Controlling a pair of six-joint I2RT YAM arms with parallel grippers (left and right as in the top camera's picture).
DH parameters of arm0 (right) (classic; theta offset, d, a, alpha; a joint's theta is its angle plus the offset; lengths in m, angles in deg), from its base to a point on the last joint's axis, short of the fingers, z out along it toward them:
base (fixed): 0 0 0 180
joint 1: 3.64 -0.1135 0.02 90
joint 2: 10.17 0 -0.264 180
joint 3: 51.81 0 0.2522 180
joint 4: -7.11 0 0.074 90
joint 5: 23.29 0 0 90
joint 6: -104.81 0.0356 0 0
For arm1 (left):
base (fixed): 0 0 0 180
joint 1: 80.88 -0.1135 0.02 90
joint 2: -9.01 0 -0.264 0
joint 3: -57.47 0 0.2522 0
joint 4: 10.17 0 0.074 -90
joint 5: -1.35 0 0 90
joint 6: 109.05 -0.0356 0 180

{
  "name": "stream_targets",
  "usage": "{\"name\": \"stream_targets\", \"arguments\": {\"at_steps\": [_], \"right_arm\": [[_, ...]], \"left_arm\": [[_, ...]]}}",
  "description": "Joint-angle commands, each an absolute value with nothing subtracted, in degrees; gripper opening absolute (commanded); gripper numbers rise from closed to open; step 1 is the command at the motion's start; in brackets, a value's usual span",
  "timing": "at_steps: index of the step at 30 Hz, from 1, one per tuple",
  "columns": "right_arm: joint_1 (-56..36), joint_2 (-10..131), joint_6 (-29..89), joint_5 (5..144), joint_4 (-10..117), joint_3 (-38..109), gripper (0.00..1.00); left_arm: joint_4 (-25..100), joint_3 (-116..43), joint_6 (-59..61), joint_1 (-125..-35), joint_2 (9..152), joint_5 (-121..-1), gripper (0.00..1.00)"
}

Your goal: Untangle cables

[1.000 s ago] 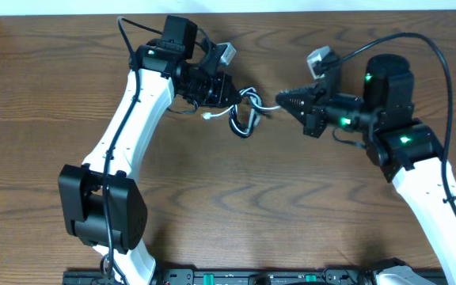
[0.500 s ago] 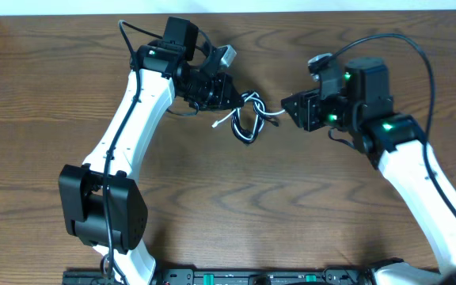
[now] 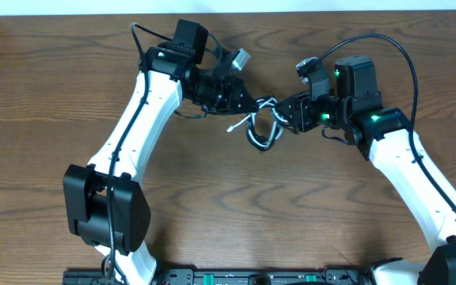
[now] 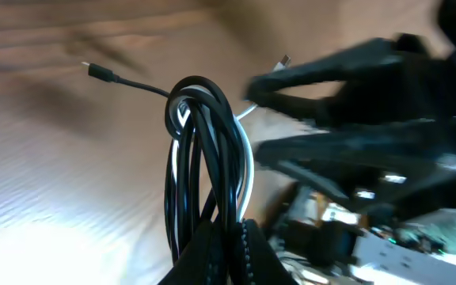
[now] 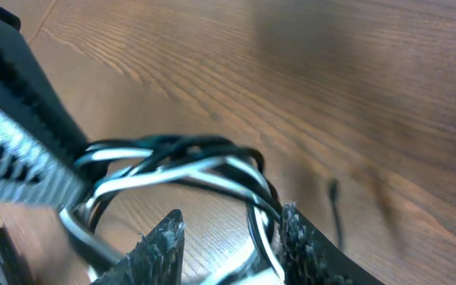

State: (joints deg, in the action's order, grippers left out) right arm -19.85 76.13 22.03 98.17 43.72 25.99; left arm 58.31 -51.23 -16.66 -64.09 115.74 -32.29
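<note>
The cables, a black cord and a white cord (image 3: 261, 136) wound into one looped bundle, hang between the two arms at the table's middle back. My left gripper (image 3: 248, 103) is shut on the bundle's top; in the left wrist view its tips (image 4: 228, 249) pinch the black and white loops (image 4: 204, 150). A black plug end (image 4: 97, 73) sticks out to the left. My right gripper (image 3: 280, 117) is at the bundle's right side. In the right wrist view it stands open (image 5: 232, 241), with strands of the cables (image 5: 212, 170) running between the fingers and against the right fingertip (image 5: 299, 241).
The wooden table (image 3: 212, 206) runs to a white wall at the back. Both white arms reach in from the front corners, with thick black wires looping over them. A loose white plug end (image 3: 232, 127) hangs in the air left of the bundle.
My left gripper carried the bundle to the right. The right gripper turned its wrist, opened and came down onto the bundle's right side.
</note>
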Motion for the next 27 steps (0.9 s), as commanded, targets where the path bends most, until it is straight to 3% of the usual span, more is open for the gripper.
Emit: {"name": "stream_targets", "arguments": {"at_steps": [1, 12, 20, 24, 27], "right_arm": [[-20.2, 76.9, 22.0, 99.2, 43.9, 26.8, 0.35], [-20.2, 79.2, 23.1, 90.9, 46.5, 26.8, 0.36], [-20.2, 81.3, 23.3, 92.0, 42.9, 26.8, 0.4], [-20.2, 81.7, 31.6, 84.7, 42.8, 26.8, 0.27], [-20.1, 81.7, 40.0, 70.2, 48.9, 26.8, 0.24]], "left_arm": [[57.0, -50.5, -15.2, -64.2, 116.2, -23.6, 0.07], [52.5, -50.6, -10.1, -64.2, 116.2, -14.6, 0.07], [51.6, -50.6, -8.8, -64.2, 116.2, -12.6, 0.08], [51.4, -50.6, -8.9, -64.4, 116.2, -12.7, 0.07], [50.8, -50.6, -8.8, -65.5, 116.2, -16.2, 0.07]]}}
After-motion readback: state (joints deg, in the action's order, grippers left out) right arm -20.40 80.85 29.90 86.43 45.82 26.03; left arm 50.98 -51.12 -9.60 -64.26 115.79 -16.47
